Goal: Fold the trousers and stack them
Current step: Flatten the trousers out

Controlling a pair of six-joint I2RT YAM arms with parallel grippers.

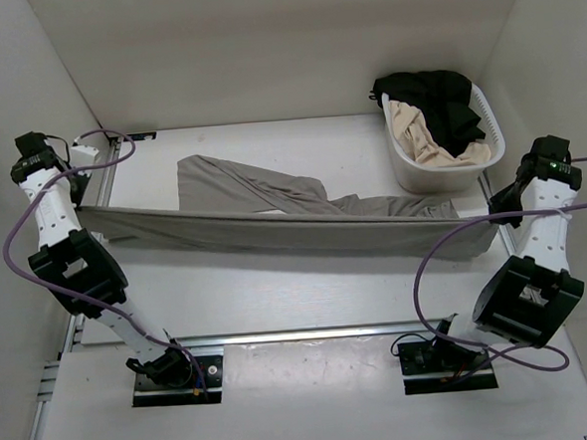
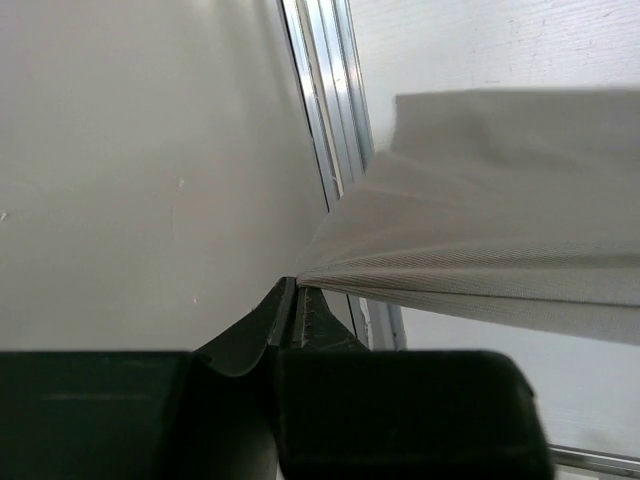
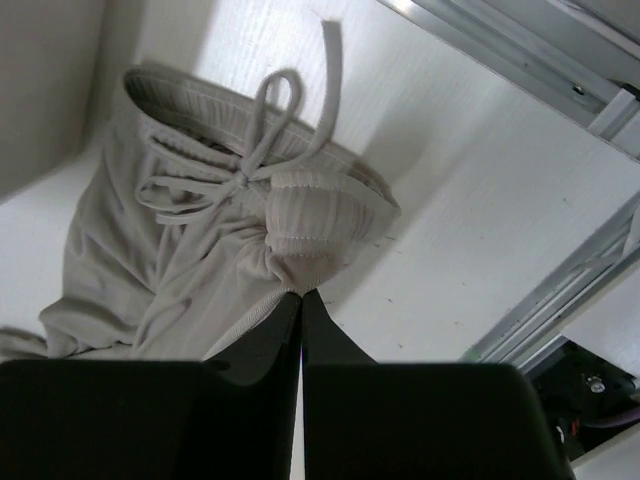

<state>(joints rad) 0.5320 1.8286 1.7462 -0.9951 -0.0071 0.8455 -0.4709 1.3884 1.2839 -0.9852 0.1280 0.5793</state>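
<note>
Holds the trousers (image 1: 274,231) taut with the left gripper (image 2: 295,292) and the right gripper (image 3: 302,296), both closed tight on the cloth, probably to straighten one edge for folding. Stretches from just beside the basket (image 1: 425,177) far to its left.

Left claw (image 2: 295,292) and right claw (image 3: 301,296) pinched closed, far apart.

Left gripper (image 2: 296,305): jaws pressed together, pinching an edge of the trousers (image 2: 500,210). The grey fabric fans out rightward in taut pleats, crossing the aluminium rail (image 2: 325,90). White wall (image 2: 130,150) at left.
</note>
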